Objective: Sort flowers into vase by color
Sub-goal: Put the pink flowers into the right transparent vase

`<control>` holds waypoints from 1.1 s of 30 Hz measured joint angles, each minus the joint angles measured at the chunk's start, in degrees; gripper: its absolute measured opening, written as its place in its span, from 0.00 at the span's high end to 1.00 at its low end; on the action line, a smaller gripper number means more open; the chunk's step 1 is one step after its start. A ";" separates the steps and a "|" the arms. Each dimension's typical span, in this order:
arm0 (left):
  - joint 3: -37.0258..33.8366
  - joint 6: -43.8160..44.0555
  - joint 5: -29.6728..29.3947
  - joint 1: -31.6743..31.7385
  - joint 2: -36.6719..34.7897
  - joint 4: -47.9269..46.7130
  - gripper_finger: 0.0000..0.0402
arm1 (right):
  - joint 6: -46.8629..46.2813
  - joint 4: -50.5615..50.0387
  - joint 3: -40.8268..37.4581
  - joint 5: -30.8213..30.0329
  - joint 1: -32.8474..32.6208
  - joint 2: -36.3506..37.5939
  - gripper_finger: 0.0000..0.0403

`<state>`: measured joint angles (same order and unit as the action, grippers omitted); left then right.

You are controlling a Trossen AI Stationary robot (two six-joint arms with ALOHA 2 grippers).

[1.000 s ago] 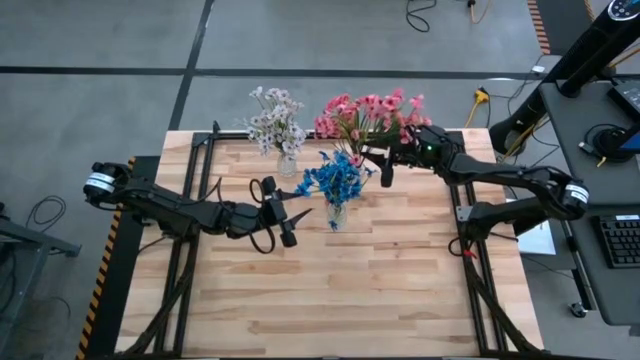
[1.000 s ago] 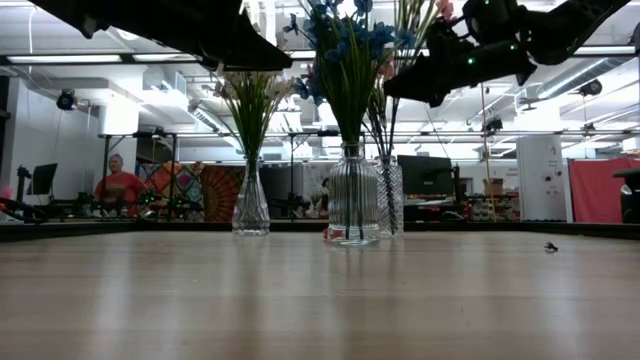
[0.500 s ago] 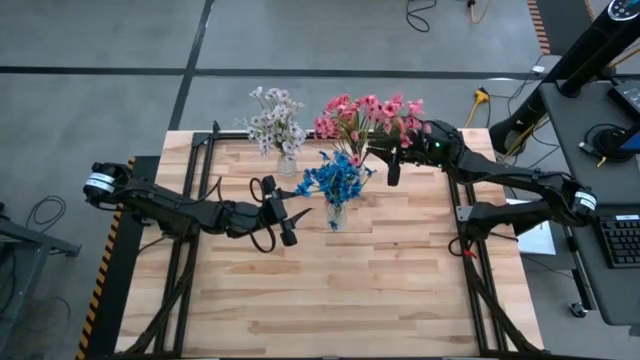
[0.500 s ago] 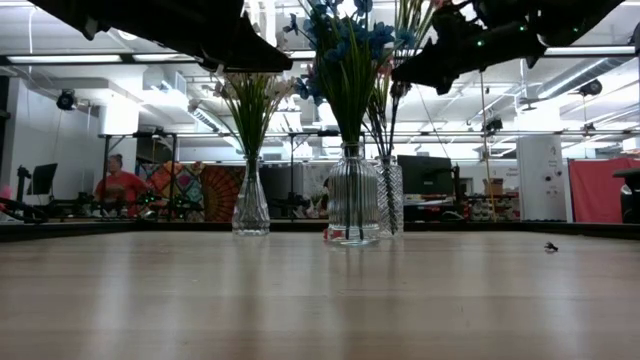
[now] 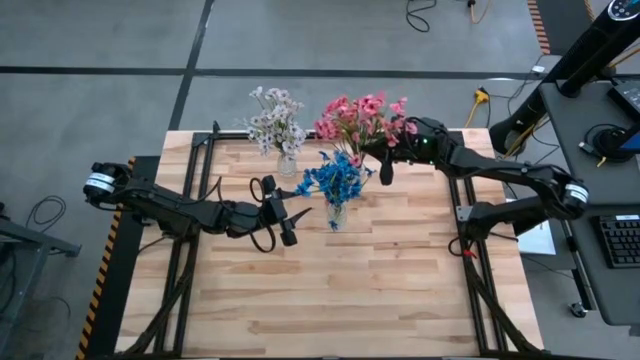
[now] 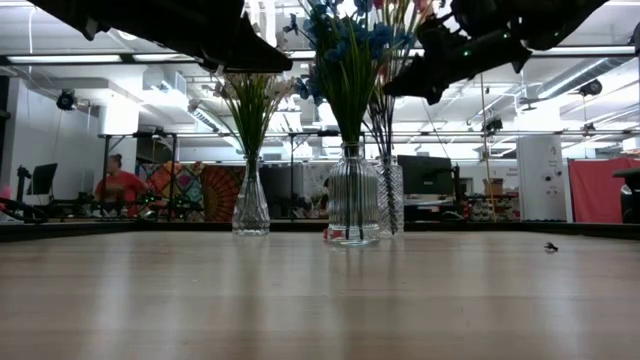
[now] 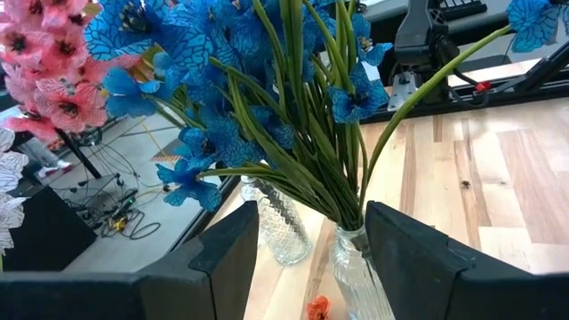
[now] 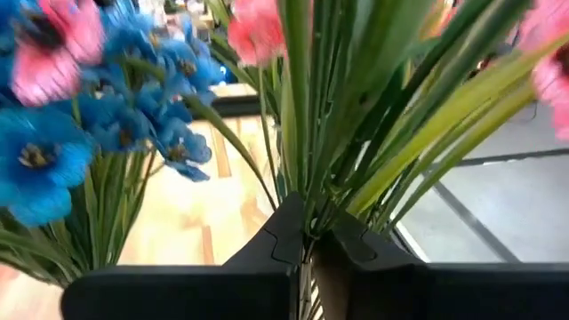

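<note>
Flowers are being kept in three glass vases at the far side of the surface (image 5: 330, 290): white flowers (image 5: 275, 125) on the left, pink flowers (image 5: 362, 115) on the right, blue flowers (image 5: 335, 178) nearer the middle. The right tool (image 5: 383, 165) is being held among the pink stems above their vase (image 6: 388, 208), and its fingers (image 8: 267, 244) are being pressed together on a thin green stem, as the right wrist view shows. The left tool (image 5: 283, 215) is being held just beside the blue vase (image 5: 336, 214), jaws apart and empty, with the blue bunch framed between its fingers (image 7: 229, 253).

The step in hand is judged to be the seating or tidying of one pink stem. It is best done with the stem being guided straight down along the vase's axis, so that neighbouring stems are not being dragged and the vase is not being tipped. The grip should be released only once the stem is standing on its own, and the tool then drawn straight up, clear of the blossoms.
</note>
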<state>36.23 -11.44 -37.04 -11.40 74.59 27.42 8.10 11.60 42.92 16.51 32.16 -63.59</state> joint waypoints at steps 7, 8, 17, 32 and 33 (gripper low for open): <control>-0.02 0.00 0.00 0.09 0.00 0.01 0.52 | 0.71 -1.95 0.00 -0.02 -0.01 -1.03 0.98; -0.02 0.00 0.00 0.12 0.01 0.00 0.52 | 0.84 -1.94 0.00 -0.02 -0.02 -1.03 0.98; -0.02 0.00 0.00 0.17 0.00 0.00 0.52 | 2.43 -0.29 -1.25 -0.03 -0.02 -1.87 0.98; -0.04 0.00 0.00 0.17 0.02 -0.05 0.52 | 4.09 2.56 -3.30 -0.23 -0.02 -4.70 0.98; -0.04 0.00 0.00 0.17 0.00 -0.05 0.52 | 4.35 2.69 -3.30 -0.30 -0.02 -5.05 0.98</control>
<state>36.18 -11.44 -37.04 -11.22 74.59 27.38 12.45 14.29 39.62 16.21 32.14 -68.64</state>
